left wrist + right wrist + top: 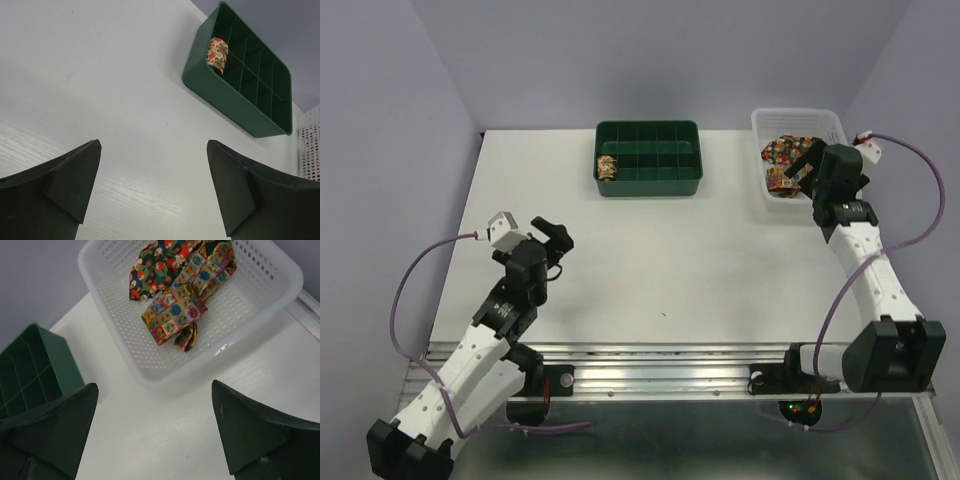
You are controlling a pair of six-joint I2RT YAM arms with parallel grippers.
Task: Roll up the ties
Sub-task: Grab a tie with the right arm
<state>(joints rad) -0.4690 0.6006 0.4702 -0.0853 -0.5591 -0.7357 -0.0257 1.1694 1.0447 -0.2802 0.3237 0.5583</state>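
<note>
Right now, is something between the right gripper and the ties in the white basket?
Nothing visible. The open right gripper hangs by the white basket; the ties lie uncovered inside it, past its low wall.

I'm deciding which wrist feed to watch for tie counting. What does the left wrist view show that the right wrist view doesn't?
Only the left wrist: one rolled tie sitting in an end compartment of the green tray, and the left gripper, open over bare table.
Only the right wrist: the unrolled ties heaped in the white basket, and the right gripper, open.
Both: the green tray (just a corner in the right wrist view), the white basket (a sliver at the left wrist view's edge) and the white table.
</note>
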